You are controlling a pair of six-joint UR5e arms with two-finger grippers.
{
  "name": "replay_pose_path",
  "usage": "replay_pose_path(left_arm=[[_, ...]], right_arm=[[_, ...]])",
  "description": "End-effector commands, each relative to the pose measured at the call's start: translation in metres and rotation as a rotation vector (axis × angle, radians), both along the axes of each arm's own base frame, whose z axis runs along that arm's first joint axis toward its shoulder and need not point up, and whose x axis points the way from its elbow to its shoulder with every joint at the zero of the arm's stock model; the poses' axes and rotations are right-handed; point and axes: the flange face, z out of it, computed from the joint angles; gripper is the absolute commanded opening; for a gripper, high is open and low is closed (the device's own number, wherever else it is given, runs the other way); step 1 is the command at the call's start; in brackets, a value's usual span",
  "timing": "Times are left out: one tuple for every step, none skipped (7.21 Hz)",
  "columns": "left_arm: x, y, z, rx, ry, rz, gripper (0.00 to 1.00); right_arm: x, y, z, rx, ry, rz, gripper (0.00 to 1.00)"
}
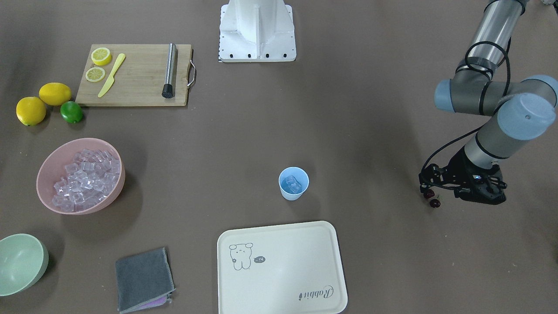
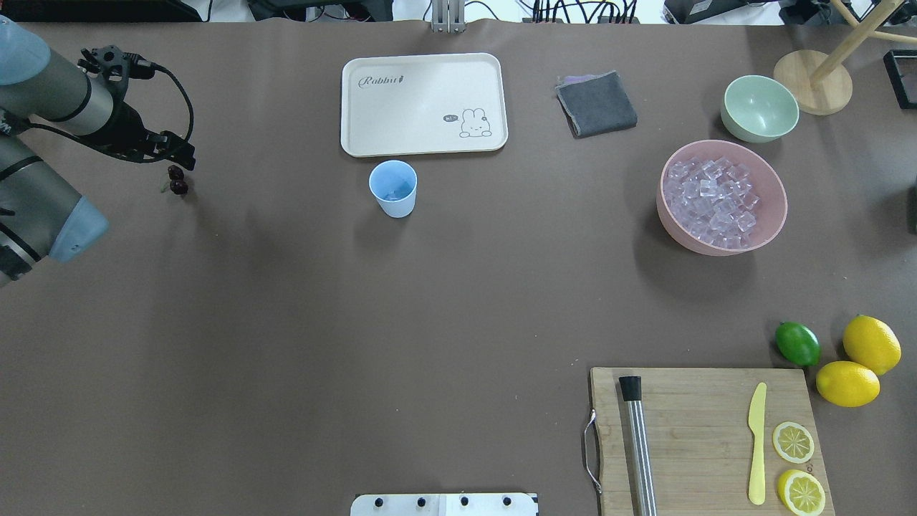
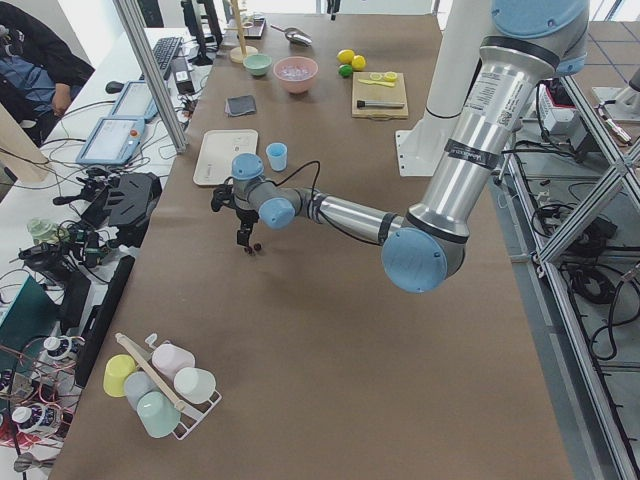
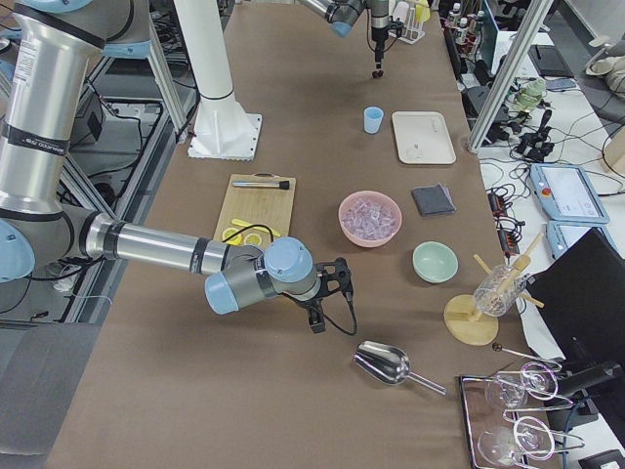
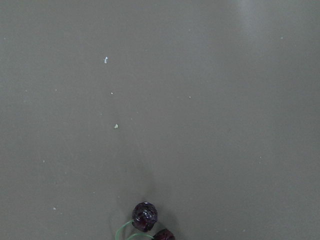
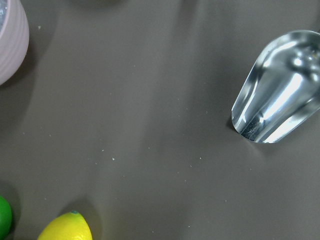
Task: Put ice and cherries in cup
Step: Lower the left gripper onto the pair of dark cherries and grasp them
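The light blue cup (image 1: pixel 293 183) stands upright mid-table, also in the overhead view (image 2: pixel 392 188), with ice cubes (image 1: pixel 292 185) in its bottom. More ice (image 1: pixel 85 181) fills the pink bowl (image 1: pixel 111 200). My left gripper (image 1: pixel 427 188) is far from the cup, at the table's left end. It is open above the cherries (image 1: pixel 432 198), which lie on the table below it. They also show in the overhead view (image 2: pixel 177 180) and at the bottom edge of the left wrist view (image 5: pixel 145 216). My right gripper (image 4: pixel 317 318) shows only in the exterior right view, where I cannot tell its state.
A cream tray (image 1: pixel 283 270) lies beyond the cup. A grey cloth (image 1: pixel 144 279), a pale green bowl (image 1: pixel 22 261), a cutting board (image 1: pixel 139 74) with a muddler, knife and lemon slices, lemons and a lime are on the right side. A metal scoop (image 6: pixel 280 100) lies near my right gripper.
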Motion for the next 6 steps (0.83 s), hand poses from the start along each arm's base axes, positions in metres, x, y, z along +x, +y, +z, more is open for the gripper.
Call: replay_pose_path(left_arm=[[0.0, -0.005, 0.009, -0.058, 0.001, -0.044, 0.97], [0.001, -0.007, 0.008, -0.09, 0.004, -0.078, 0.97], [-0.001, -0.008, 0.009, -0.091, 0.003, -0.089, 0.97], [-0.002, -0.009, 0.01, -0.097, -0.011, -0.121, 0.97], [0.0, -0.01, 0.011, -0.102, -0.016, -0.131, 0.97], [0.001, -0.01, 0.016, -0.101, -0.017, -0.128, 0.97]], right_arm=[[0.002, -0.001, 0.011, 0.017, 0.089, -0.026, 0.99], [-0.003, -0.009, 0.008, -0.028, 0.149, -0.035, 0.99], [0.004, -0.037, -0.005, -0.121, 0.184, -0.013, 0.99], [0.01, -0.046, -0.014, -0.151, 0.219, 0.003, 0.99], [0.011, -0.045, -0.02, -0.163, 0.227, 0.012, 0.99], [0.01, -0.044, -0.023, -0.167, 0.217, 0.01, 0.99]])
